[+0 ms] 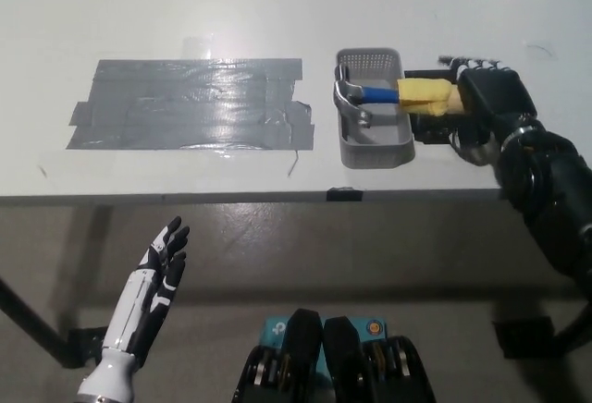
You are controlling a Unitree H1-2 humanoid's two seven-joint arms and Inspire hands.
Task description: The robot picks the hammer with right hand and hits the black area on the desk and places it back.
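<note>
Overhead, the black right robot hand [486, 107] is wrapping its fingers around the yellow grip of the hammer [393, 93], near the right end of the white table [185, 6]. Its metal head is lying inside a small grey tray [375, 149], and the handle is sticking out over the tray's right rim. Left of the tray, the patch of grey tape [190, 103] is lying flat with open tabletop around it. Below the table's front edge, the white left robot hand [159, 274] is hanging open, fingers apart.

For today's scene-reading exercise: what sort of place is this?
Probably a robot test bench: a plain white table, a taped dark grey patch, and a grey mesh tray holding a blue-and-yellow-handled hammer.
</note>
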